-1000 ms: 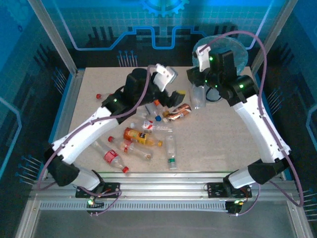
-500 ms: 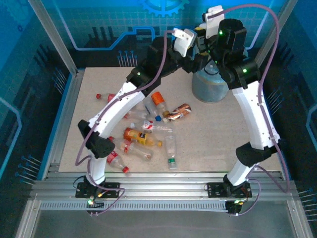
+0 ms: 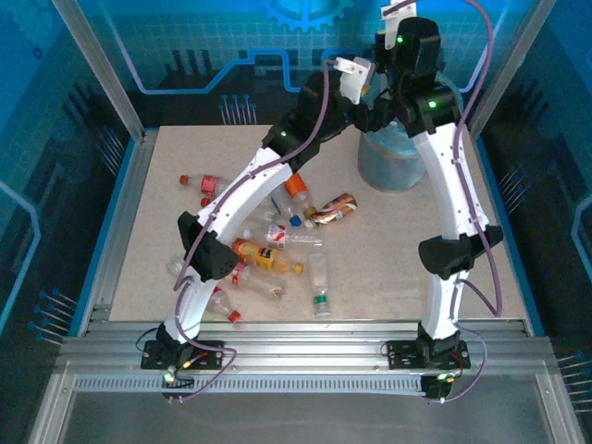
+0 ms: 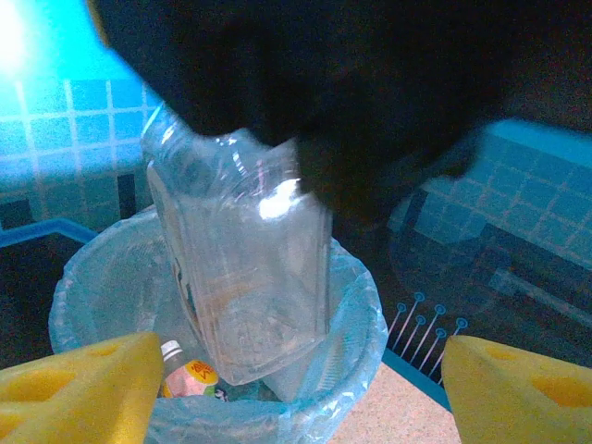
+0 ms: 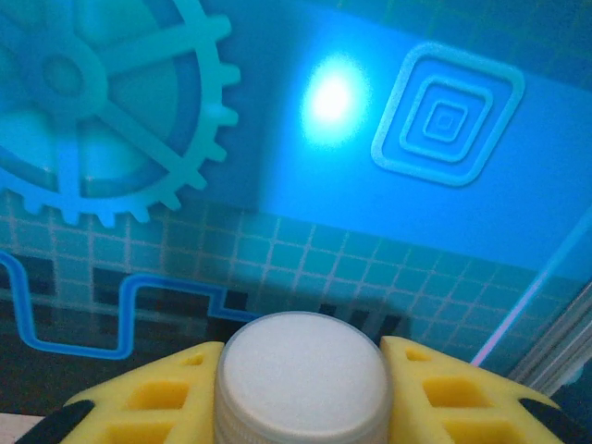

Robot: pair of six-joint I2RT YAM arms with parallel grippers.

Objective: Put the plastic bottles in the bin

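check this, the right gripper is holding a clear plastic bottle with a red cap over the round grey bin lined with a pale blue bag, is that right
Not quite: the cap is white, not red. The right wrist view shows it between the yellow fingers of the right gripper. The clear plastic bottle is indeed held over the round grey bag-lined bin.

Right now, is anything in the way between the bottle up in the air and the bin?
Nothing visible is. The clear bottle, gripped by the right pincer, hangs over the open bin; a pink-labelled bottle lies inside, low down.
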